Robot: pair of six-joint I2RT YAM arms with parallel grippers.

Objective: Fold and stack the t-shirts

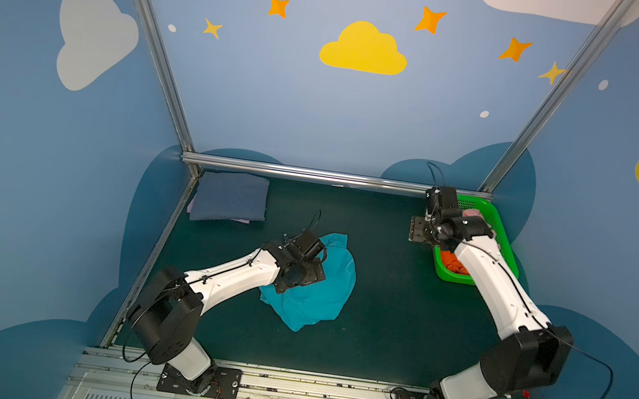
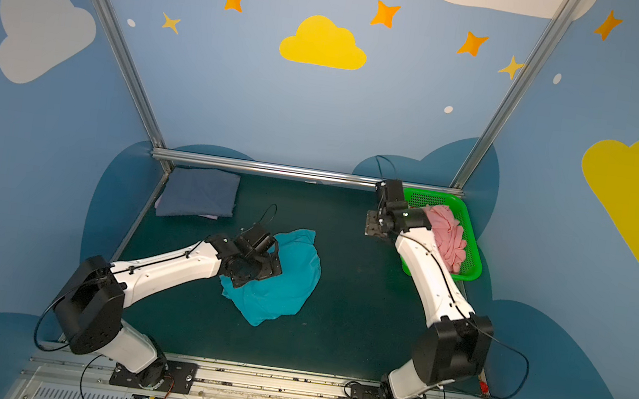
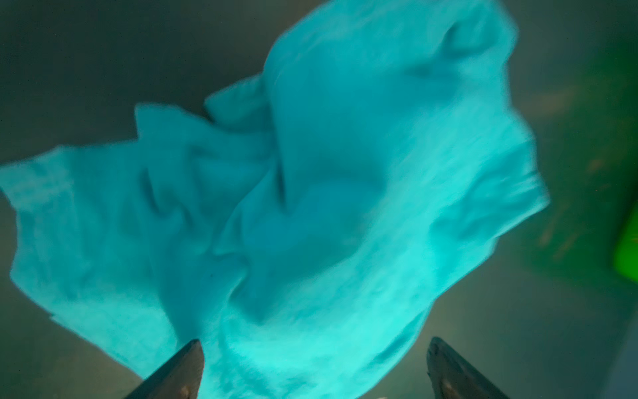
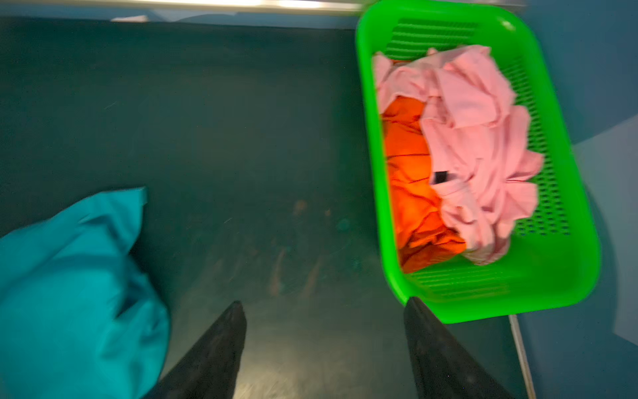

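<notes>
The table (image 1: 377,321) is a dark mat, and the teal tee (image 1: 322,293) lies crumpled near its middle, unfolded. From the top views its long axis seems to run roughly from my base rail toward the back wall, with a narrow tip at the near end and the broader bulk farther out. I can't make out a collar or hem in the heap.

The basket (image 4: 552,286) sits at the far right corner and holds the pink tee (image 4: 483,138) bunched over the orange tee (image 4: 407,165). Both are unfolded. In the far left corner the slate-blue tee (image 1: 232,197) lies folded flat, with a pale edge of the lavender tee (image 1: 240,221) showing under it. I take that for the stack.

My left gripper (image 3: 314,349) hangs right over the middle of the teal tee. Its jaws are wide apart, cloth lies below them and nothing is pinched. My right gripper (image 4: 324,307) is beside the basket over bare mat, jaws apart and empty. The teal tee is well off to its left and nearer my base.

So the left arm is much the nearer. I judge the next move to be spreading the teal tee flat. For that my right arm has to come back across to take the far side.
</notes>
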